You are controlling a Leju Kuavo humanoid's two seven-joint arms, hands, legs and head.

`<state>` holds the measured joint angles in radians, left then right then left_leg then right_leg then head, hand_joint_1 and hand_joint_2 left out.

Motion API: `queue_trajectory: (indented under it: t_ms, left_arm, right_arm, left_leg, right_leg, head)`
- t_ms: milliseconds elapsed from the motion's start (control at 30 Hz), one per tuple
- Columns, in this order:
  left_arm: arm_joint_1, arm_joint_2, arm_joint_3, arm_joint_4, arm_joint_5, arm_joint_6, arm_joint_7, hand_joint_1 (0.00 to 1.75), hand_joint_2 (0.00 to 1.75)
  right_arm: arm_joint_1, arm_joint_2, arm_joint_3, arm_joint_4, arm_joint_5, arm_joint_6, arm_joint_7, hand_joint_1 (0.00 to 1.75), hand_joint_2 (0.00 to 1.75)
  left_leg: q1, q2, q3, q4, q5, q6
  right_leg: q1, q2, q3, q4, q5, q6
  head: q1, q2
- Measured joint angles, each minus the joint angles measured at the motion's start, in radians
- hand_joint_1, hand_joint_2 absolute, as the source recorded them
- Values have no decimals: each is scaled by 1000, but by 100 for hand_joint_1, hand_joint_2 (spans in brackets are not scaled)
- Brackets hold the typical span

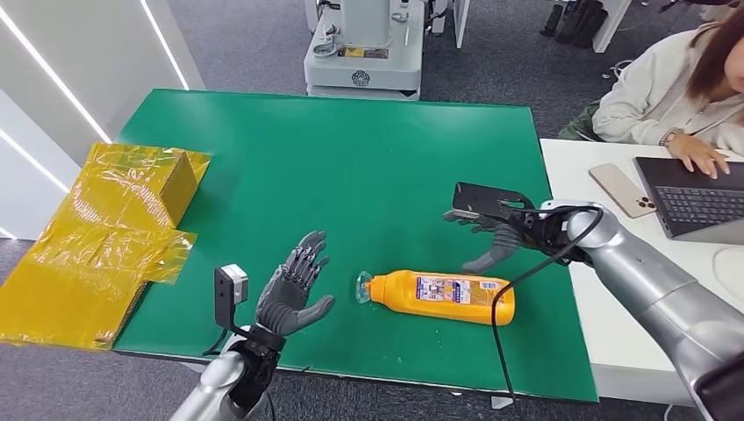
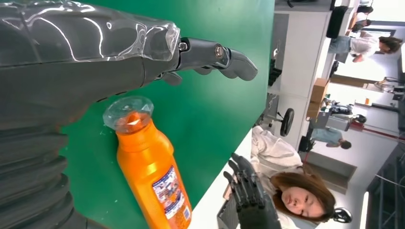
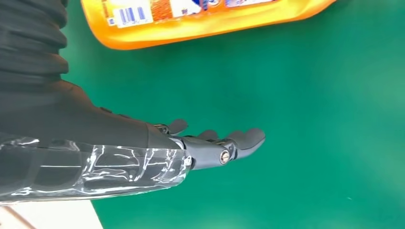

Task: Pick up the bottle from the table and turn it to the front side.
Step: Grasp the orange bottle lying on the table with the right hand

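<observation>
Lying on its side near the front edge of the green table (image 1: 351, 158), the orange bottle (image 1: 443, 297) shows us a printed label with a barcode and a clear cap pointing toward our left hand (image 1: 294, 285). That hand hovers just beside the cap, fingers spread, holding nothing. Our right hand (image 1: 496, 232) hangs above the bottle's base end, fingers apart and empty.

Orange plastic bottle with clear cap (image 1: 439, 297) lies flat on green desk (image 1: 351, 167), bare surface all around. Left hand (image 1: 294, 288) near cap end, right hand (image 1: 502, 235) just beyond base end. Yellow-wrapped box (image 1: 132, 189) well apart at desk's left edge.
</observation>
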<state>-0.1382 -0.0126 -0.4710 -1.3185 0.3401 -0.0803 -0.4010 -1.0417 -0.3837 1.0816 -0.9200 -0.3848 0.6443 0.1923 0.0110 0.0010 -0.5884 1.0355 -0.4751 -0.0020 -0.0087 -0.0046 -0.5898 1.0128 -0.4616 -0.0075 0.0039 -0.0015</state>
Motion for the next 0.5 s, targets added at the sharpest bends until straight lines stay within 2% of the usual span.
queue_trajectory:
  t_ms: [133,500]
  left_arm:
    - [11,8,2,3,0,-1,-6,0,175]
    - [32,19,12,3,18,1,-9,0,175]
  right_arm:
    - [-20,0,60,12,-71,-8,-25,0,175]
    - [-110,2,297,16,55,18,-49,0,175]
  left_leg:
    - [0,0,0,0,0,0]
    - [0,0,0,0,0,0]
  right_leg:
    - [0,0,0,0,0,0]
    - [0,0,0,0,0,0]
  head:
    - [0,0]
    - [0,0]
